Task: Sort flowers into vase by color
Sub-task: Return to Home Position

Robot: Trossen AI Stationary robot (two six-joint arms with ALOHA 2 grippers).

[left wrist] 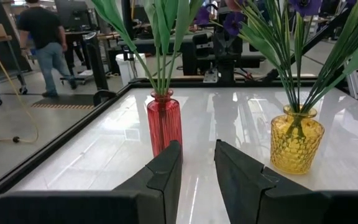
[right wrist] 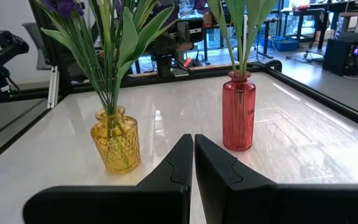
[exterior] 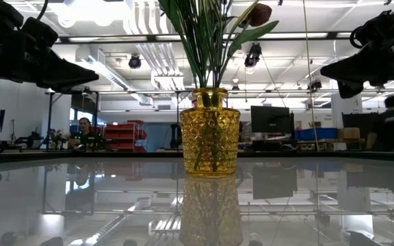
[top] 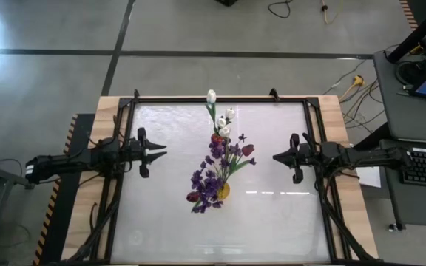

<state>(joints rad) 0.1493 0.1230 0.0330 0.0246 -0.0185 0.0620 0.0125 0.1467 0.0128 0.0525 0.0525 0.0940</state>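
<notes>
Returning both arms home is, by our judgement, all that remains, so we check across the table for anything that could snag.

On the left, the left gripper (top: 161,153) hangs just inside the left edge of the glossy white tabletop (top: 161,222). It is well apart from the flowers, with its fingers a narrow gap apart and holding nothing.

In the middle, the ribbed red glass vase (left wrist: 165,127) holds green stems that we take to belong to the white tulip buds (top: 211,96). Beside it, the faceted yellow glass vase (left wrist: 296,140) carries the purple iris-like blooms (top: 207,181) and a dark red tulip bud (top: 248,150). We see no stem lying loose, so the sorting looks finished.

On the right, the right gripper (top: 277,157) hangs just inside the right edge, fingers pressed together and empty.

To do this step well, we would draw each arm straight back toward its own side, slowly and without dipping. The leaves splay outward and both vases look top-heavy, so one brushed stem could tip them. We would not sweep either arm across the centre.
</notes>
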